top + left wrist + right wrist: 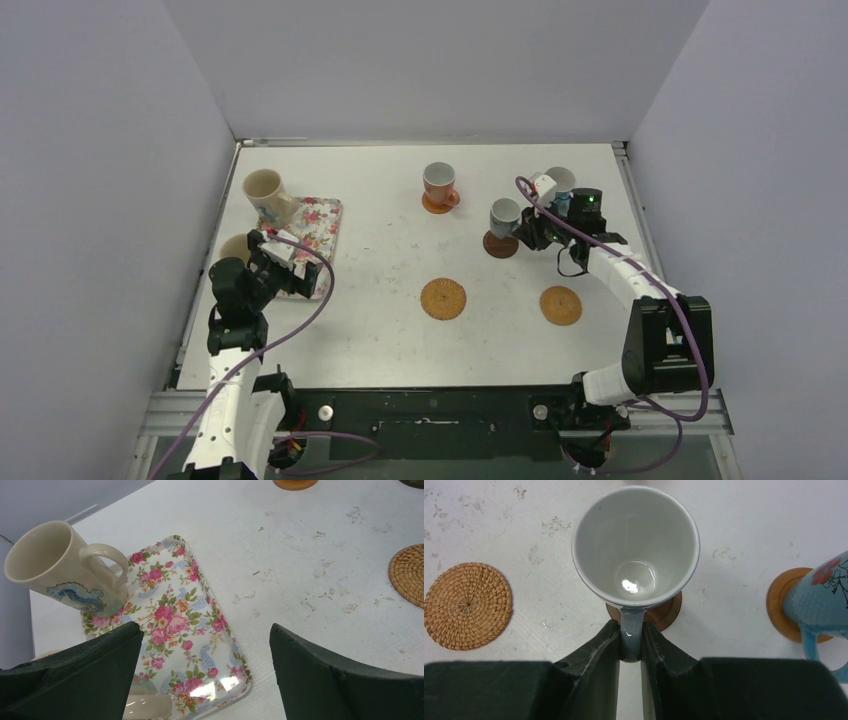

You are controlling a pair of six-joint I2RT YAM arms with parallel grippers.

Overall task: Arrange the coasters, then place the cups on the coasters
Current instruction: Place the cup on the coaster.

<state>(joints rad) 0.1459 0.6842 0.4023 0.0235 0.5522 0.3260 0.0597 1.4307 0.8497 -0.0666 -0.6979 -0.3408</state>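
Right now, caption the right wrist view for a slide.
Right gripper holds grey cup by its handle over dark coaster.

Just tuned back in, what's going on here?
The right claw is shut on the handle of the grey cup, which is over the dark brown coaster; touching or not, I can't tell. The left claw hangs open above the floral tray, where two cream mugs stand. The salmon cup and blue cup sit on orange coasters; two woven coasters lie bare.

I see the grey cup (635,545) upright over the dark brown coaster (667,614), handle pinched in my right hand (630,645). Blue cup (560,183) and salmon cup (438,182) stand on orange coasters (438,205) (776,600) — two woven coasters (443,298) (561,305) lie bare, nearer me. Two cream cups stand far left.
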